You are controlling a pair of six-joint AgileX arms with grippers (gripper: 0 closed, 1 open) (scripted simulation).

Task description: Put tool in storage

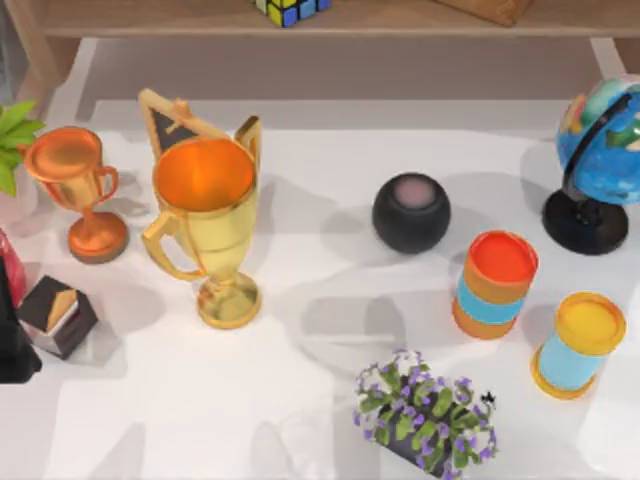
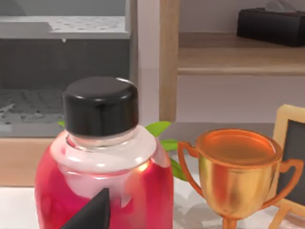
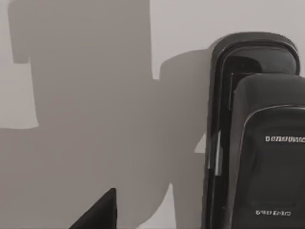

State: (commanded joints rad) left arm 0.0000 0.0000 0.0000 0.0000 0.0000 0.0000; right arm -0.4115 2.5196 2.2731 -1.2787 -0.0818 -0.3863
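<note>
I cannot single out a tool among the things on the table. In the right wrist view a black device (image 3: 257,143) with small pale lettering lies on a grey surface, with a dark part of my right gripper (image 3: 97,212) beside it. At the table's left edge my left gripper (image 1: 10,340) hangs just in front of a red bottle (image 2: 102,191) with a black cap. A wooden shelf (image 1: 180,20) runs along the back and, in the left wrist view, a grey cabinet (image 2: 62,57) stands next to it.
On the table stand a gold trophy (image 1: 205,230), a bronze trophy (image 1: 80,190), a small chalkboard (image 1: 165,125), a dark block (image 1: 58,315), a black round speaker (image 1: 411,212), two coloured cups (image 1: 495,285) (image 1: 580,345), a globe (image 1: 600,165) and a flower pot (image 1: 425,415).
</note>
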